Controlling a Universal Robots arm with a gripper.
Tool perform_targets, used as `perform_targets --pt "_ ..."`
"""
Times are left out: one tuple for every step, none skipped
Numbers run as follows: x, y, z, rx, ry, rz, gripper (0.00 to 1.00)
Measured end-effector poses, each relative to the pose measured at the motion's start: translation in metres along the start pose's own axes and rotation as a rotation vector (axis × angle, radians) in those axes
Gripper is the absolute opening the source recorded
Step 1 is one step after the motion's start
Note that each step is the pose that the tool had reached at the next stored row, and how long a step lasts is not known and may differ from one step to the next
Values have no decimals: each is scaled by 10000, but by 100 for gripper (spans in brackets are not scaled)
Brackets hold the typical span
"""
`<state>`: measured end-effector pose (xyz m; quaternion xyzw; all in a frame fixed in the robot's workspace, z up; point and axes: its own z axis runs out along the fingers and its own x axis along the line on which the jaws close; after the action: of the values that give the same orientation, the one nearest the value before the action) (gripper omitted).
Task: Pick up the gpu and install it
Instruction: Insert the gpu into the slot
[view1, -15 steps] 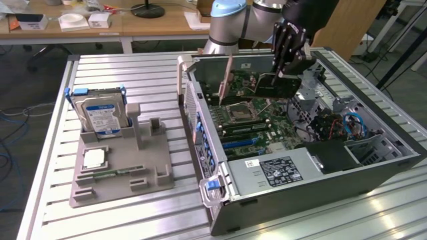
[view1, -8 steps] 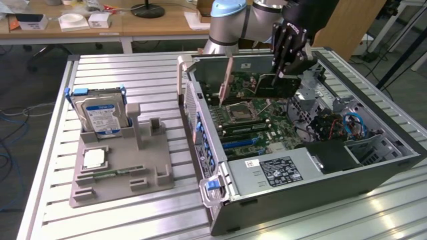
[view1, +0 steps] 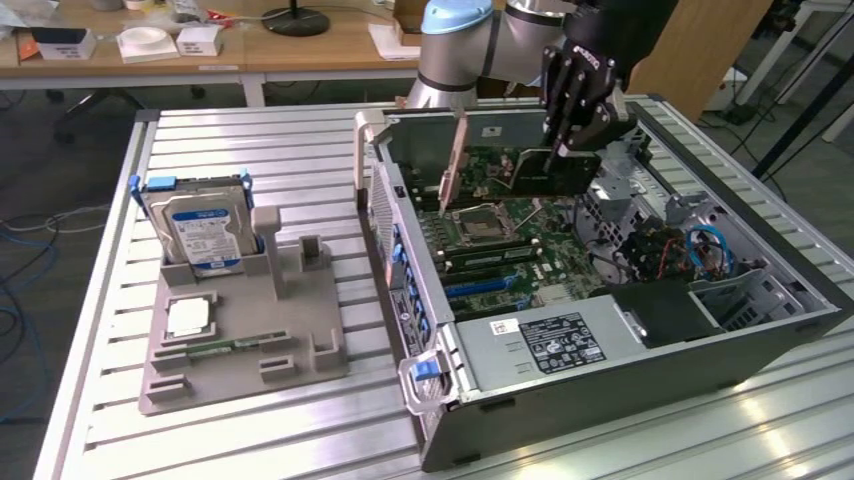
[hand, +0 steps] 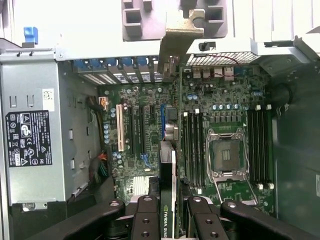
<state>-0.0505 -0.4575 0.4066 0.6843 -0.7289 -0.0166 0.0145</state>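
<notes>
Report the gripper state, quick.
The gripper is closed, holding the gpu by its edge.

One gpu (view1: 537, 177), one hard drive (view1: 200, 232), one memory stick (view1: 242, 345) — one open computer case (view1: 601, 400).
</notes>
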Motion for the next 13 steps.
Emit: perform_targets --pt "0 0 1 0 3 -56 26" --pt "0 0 1 0 5 -109 26" --pt "0 0 2 0 7 -162 26" --pt "0 0 2 -1 10 -213 26" --pt "0 0 3 -1 11 -264 26" --pt "0 0 4 0 14 -316 26" --pt "0 0 4 -1 17 -371 26" --pt "0 -1 5 -1 19 -421 26" --pt "0 0 6 0 20 -469 26" --pt "0 0 6 -1 22 -510 26" --pt "0 0 5 -1 24 -533 26" --pt "0 0 6 -1 24 -539 26" --pt "0 0 6 -1 24 -539 26"
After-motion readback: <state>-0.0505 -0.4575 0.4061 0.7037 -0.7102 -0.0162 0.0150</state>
